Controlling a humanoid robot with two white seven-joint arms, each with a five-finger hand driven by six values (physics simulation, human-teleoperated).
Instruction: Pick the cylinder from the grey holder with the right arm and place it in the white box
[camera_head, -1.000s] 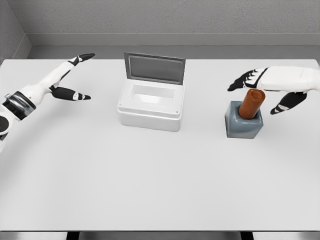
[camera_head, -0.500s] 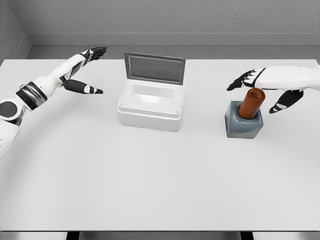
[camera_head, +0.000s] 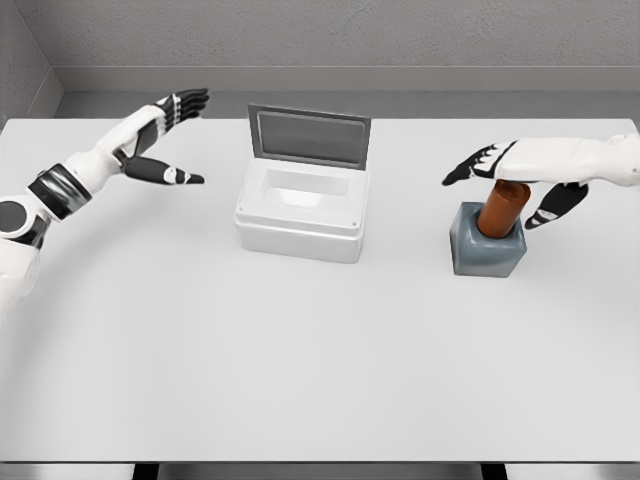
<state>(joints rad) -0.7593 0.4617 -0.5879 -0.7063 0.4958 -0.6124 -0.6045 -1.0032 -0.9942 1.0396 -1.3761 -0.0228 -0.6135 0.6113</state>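
My right hand hangs over the top of the cylinder, palm down, fingers stretched out flat toward the left and the thumb dropped down on the right side of it. The hand is wide open and has hold of nothing; the palm covers the cylinder's top end from view, so I cannot tell whether it touches there. The thumb sits just beside the cylinder without closing on it.

The cylinder is reddish brown and stands in the grey holder, leaning a little to the right, its lower part sunk in the holder's socket. The holder is a squat block on the white table, toward the right side.

Well to the left of the holder, near the middle of the table, sits the white box. Its lid stands open and upright along the far edge, and the inside looks bare.

My left hand is raised over the far left of the table, fingers spread, thumb pointing toward the box, holding nothing.
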